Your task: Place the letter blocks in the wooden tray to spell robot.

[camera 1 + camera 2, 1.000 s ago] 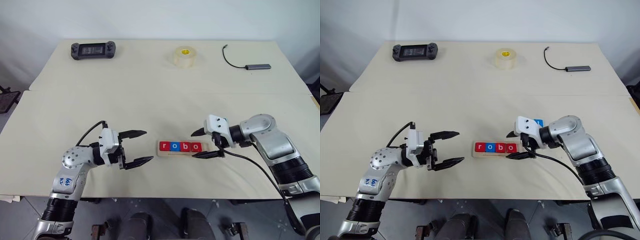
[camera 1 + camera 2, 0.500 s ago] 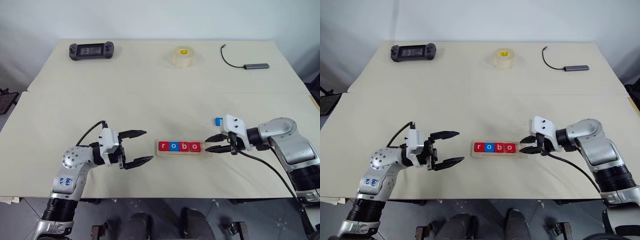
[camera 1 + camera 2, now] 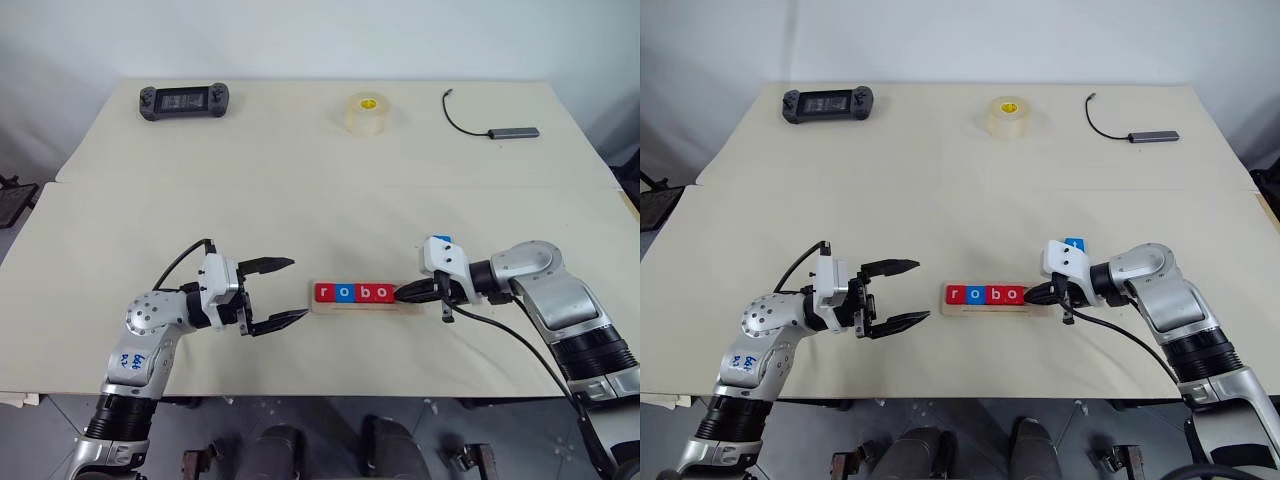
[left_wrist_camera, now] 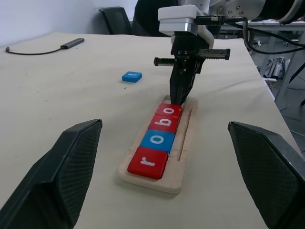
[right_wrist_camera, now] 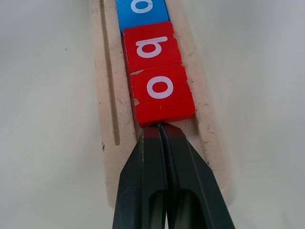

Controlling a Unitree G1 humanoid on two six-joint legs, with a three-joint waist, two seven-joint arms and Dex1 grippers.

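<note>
**Colours on the table**

Pale light wood is being shown by the tray (image 4: 177,160). White lowercase letters are being carried by its four blocks: a red r (image 4: 147,161), a blue o (image 4: 159,139), a red b (image 5: 151,47) and a red o (image 5: 162,94). A loose blue block (image 4: 131,76) is being displayed on the beige table (image 3: 300,190). Black is being worn by the fingers (image 5: 167,186).
</note>
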